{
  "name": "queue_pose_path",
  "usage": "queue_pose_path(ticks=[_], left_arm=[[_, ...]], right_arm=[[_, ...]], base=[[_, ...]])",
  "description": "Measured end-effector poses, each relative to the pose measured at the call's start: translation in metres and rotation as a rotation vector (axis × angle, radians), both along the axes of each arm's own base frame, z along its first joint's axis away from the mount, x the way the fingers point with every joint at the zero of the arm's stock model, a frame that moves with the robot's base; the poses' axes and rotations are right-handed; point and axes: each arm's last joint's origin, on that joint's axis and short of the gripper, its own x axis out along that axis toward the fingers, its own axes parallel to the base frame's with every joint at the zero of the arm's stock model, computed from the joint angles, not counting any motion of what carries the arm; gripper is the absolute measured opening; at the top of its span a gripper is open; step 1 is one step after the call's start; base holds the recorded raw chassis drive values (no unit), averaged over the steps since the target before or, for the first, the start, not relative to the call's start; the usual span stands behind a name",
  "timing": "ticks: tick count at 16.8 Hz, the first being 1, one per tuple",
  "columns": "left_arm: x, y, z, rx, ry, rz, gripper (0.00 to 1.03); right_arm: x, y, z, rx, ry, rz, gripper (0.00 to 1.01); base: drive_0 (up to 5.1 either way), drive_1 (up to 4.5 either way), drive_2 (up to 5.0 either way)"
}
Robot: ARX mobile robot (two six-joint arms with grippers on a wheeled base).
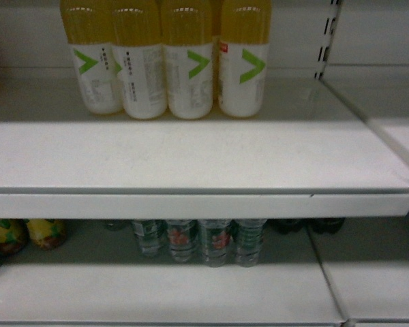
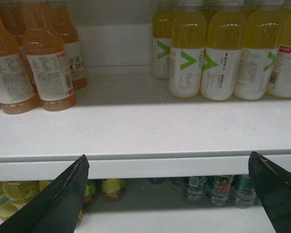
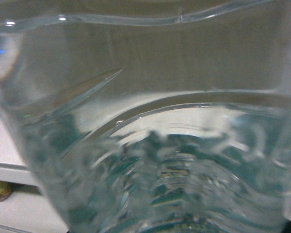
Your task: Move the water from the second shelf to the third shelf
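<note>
A clear ribbed water bottle fills the right wrist view, pressed close to the lens, with green label showing through the water. It hides the right gripper's fingers, and it hangs off any shelf, so the gripper is shut on it. Several more water bottles with green labels stand in a row at the back of the lower shelf, also seen in the left wrist view as water bottles. My left gripper is open wide, level with the upper shelf's front edge, holding nothing. Neither arm shows in the head view.
Yellow drink bottles with white and green labels stand at the back of the upper shelf. Orange drink bottles stand to their left. Small yellow bottles sit at the lower shelf's left. A slotted upright divides the bays.
</note>
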Motion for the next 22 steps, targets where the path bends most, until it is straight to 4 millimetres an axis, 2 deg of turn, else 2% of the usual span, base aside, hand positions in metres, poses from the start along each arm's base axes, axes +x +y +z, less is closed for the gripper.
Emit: queue_pose_path(ticks=[15, 22], left_arm=[[0.0, 0.0, 0.0002, 0.0, -0.002, 0.002, 0.98], [0.0, 0.0, 0.0001, 0.0, -0.001, 0.001, 0.98]], right_arm=[[0.0005, 0.0, 0.0022, 0.001, -0.006, 0.0, 0.42], [0.0005, -0.0011, 0.0021, 0.001, -0.005, -0.011, 0.42]], base=[[0.0, 0.0, 0.0], [-4.6, 2.72, 2.5]])
